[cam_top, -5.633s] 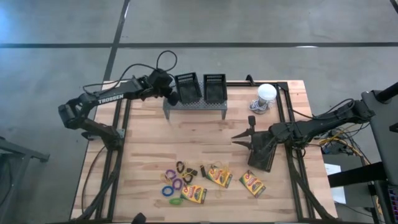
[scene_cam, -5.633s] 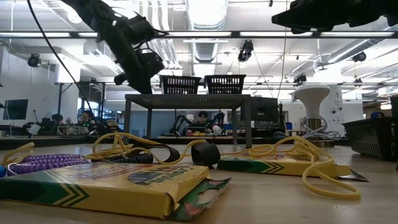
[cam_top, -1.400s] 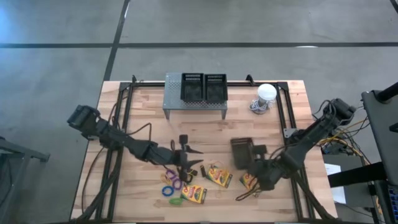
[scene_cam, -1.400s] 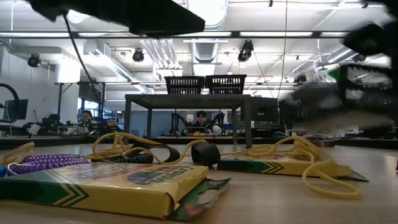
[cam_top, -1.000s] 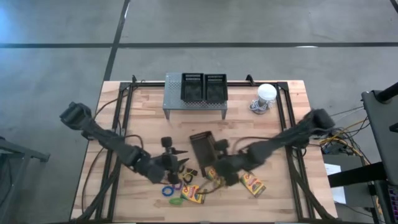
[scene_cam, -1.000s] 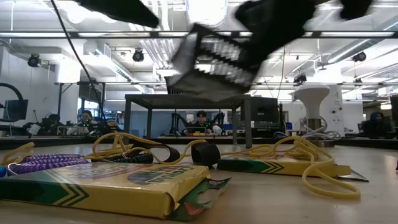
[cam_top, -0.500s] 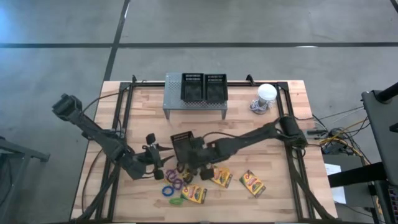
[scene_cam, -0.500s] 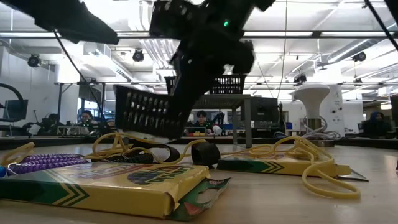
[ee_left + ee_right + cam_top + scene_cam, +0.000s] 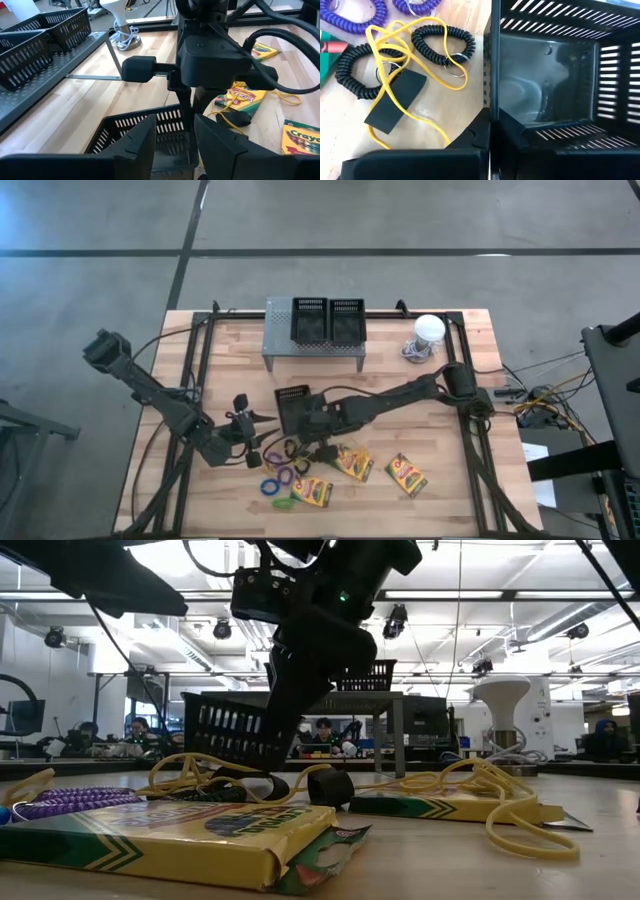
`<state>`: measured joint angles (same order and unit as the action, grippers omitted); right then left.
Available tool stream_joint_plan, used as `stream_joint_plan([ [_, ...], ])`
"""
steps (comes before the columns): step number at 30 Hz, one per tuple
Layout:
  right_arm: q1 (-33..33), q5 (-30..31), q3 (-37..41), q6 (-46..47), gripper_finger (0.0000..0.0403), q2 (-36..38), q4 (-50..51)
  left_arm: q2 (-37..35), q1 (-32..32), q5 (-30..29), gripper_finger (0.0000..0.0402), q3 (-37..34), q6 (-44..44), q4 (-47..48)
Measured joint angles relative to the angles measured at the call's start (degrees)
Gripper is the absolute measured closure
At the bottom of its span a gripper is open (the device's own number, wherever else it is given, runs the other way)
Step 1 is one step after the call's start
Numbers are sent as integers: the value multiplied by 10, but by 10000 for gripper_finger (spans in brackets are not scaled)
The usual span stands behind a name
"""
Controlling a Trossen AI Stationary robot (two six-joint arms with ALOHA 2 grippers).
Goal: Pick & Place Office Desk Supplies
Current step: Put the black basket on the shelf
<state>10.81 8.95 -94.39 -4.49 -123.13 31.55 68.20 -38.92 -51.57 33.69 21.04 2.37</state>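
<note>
- The mesh bin (image 9: 293, 408) at frame centre is showing black, slatted walls.
- Crayon boxes (image 9: 405, 474) at lower right are showing yellow and green.
- Coiled loops (image 9: 355, 8) are showing purple; others (image 9: 442, 45) black.

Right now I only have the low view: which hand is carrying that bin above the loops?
Observer: The right hand. Its wrist view shows it shut on one wall of the bin.
Operator: Anything inside the bin?
Observer: No. That wrist view looks straight into it, and it is empty.
Operator: And the left hand?
Observer: From above, the left hand is to the left of the bin, apart from it, open and holding nothing.
</note>
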Motion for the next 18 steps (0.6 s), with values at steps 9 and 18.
stream_joint_plan([
  [9, -1, 0, 1, 2, 336, -8, -12, 0, 0, 0, 264, 0, 0, -3],
  [18, 5, 0, 7, -8, 244, 45, -34, 0, 0, 1, 264, 0, -6, -13],
])
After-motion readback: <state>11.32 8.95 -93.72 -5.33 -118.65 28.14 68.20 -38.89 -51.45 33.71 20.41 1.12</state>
